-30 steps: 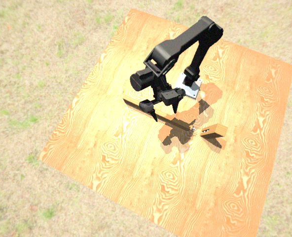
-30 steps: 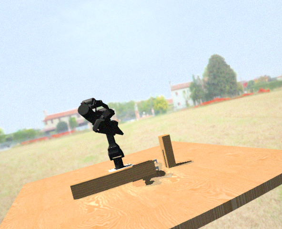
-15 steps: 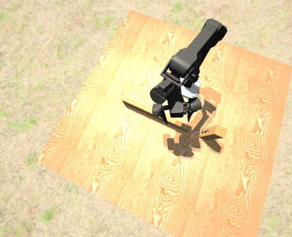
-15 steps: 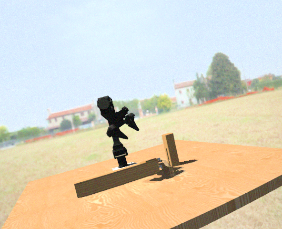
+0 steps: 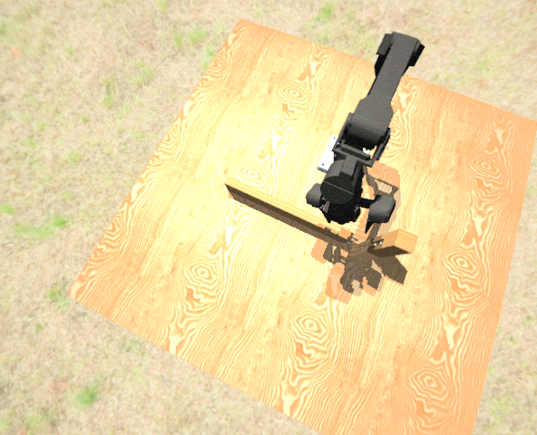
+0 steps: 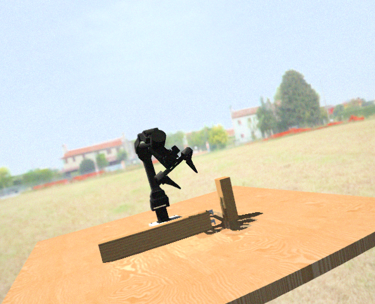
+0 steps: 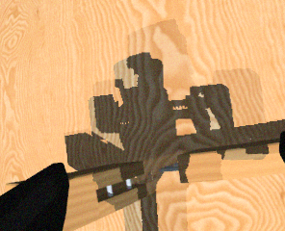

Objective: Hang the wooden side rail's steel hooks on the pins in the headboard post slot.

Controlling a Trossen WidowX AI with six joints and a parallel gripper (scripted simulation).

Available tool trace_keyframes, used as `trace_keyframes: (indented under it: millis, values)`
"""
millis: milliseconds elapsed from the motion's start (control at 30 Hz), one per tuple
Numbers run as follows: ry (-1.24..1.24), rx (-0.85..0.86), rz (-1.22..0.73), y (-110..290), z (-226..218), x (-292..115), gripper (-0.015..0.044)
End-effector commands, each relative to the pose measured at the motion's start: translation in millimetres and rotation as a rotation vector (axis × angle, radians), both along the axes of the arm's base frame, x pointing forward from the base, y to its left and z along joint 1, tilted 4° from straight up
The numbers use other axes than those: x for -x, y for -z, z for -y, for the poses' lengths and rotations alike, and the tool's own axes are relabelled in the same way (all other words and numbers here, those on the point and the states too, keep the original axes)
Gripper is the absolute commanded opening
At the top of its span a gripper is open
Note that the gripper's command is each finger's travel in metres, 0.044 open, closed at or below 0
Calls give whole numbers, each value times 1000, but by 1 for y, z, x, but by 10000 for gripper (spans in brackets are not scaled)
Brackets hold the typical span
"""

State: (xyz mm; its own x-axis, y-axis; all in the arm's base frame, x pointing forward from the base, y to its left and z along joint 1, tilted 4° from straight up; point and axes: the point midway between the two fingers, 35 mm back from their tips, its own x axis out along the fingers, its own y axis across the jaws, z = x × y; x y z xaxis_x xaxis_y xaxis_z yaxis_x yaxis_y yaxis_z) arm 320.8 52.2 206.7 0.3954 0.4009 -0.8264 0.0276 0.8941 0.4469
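Note:
The wooden side rail (image 5: 264, 198) (image 6: 154, 236) (image 7: 246, 157) stands on its long narrow edge on the table (image 5: 212, 304) (image 6: 279, 235) (image 7: 53, 58). The steel hooks (image 5: 352, 239) (image 6: 210, 217) on its end point at the headboard post (image 5: 400, 239) (image 6: 227, 199) (image 7: 85, 202), which stands upright. A small gap separates the hooks from the post's slot. My gripper (image 5: 348, 202) (image 6: 185, 179) is open and empty. It hangs well above the rail's hook end, touching nothing. In the wrist view only its two finger edges show, at the lower left and at the right edge.
The arm's base (image 6: 163, 216) stands on a white plate (image 5: 326, 157) just behind the rail. The arm's shadow falls over the rail's hook end and the post. Grass surrounds the table on all sides.

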Motion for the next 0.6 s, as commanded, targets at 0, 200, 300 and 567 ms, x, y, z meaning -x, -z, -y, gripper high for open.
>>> trace_keyframes:
  millis: [0,200,300,567]
  values:
    - [547,-168,-247,22,-47,40,440]
    - [734,-235,-315,30,-61,53,440]
    - [831,-275,-348,33,-67,59,440]
    - [1083,-386,-426,42,-82,76,440]
